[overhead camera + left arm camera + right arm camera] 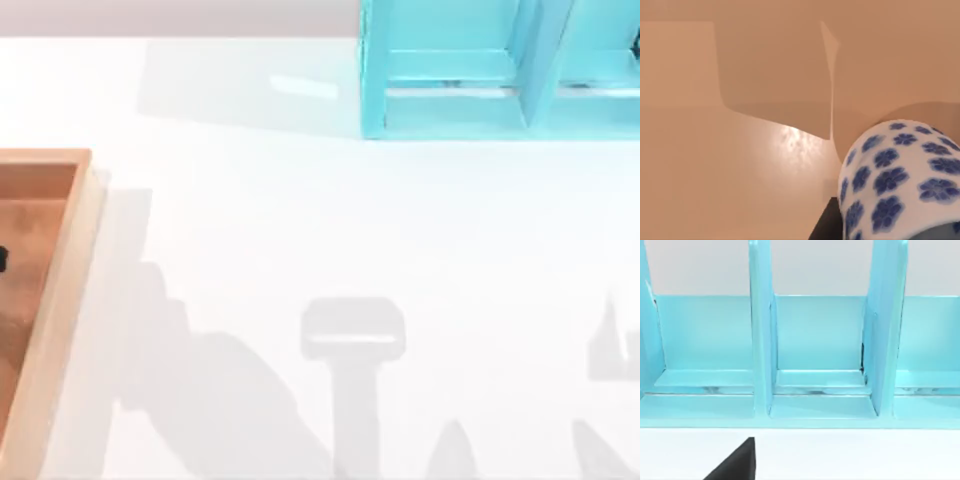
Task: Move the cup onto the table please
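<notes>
a glossy white table (300, 220) spreads across the top view, soft grey shadows lying over its near part. at its far edge toward the right stands a turquoise shelf unit (470, 70), split by upright dividers into open compartments, with a pale wall behind it. at the left edge sits an orange-brown wooden tray (70, 290) with a raised rim.

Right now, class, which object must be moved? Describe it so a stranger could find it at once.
Start at the orange-brown wooden tray at the table's left edge, far from the turquoise shelf unit. In the left wrist view, over the tray's floor, is the cup. It is white with blue flower spots, the one patterned thing among plain surfaces.
</notes>
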Tool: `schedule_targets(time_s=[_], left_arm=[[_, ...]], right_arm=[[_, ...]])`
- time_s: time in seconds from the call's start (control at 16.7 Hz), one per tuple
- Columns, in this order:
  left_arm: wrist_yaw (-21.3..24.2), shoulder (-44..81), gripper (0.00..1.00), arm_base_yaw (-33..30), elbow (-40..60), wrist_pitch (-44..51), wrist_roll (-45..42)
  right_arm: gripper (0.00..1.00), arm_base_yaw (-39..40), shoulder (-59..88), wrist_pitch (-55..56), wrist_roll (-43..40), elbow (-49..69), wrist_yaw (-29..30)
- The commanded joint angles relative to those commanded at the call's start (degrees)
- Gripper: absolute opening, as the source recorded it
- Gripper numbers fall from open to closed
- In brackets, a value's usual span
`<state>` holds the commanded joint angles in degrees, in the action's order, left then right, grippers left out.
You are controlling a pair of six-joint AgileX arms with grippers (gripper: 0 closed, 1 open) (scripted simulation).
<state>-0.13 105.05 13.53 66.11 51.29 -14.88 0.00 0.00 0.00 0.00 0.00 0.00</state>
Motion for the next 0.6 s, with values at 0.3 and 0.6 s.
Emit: schedule_targets(time_s=[0.3, 0.6], left_arm=[[0.0, 0.0, 0.00, 0.0, 0.0, 0.0, 0.0], [0.0, 0.0, 0.00, 0.0, 0.0, 0.0, 0.0]], right_arm=[[1.00, 0.0, 0.0, 0.0, 0.0, 0.0, 0.0], [1.00, 0.0, 0.0, 0.0, 0.0, 0.0, 0.0]])
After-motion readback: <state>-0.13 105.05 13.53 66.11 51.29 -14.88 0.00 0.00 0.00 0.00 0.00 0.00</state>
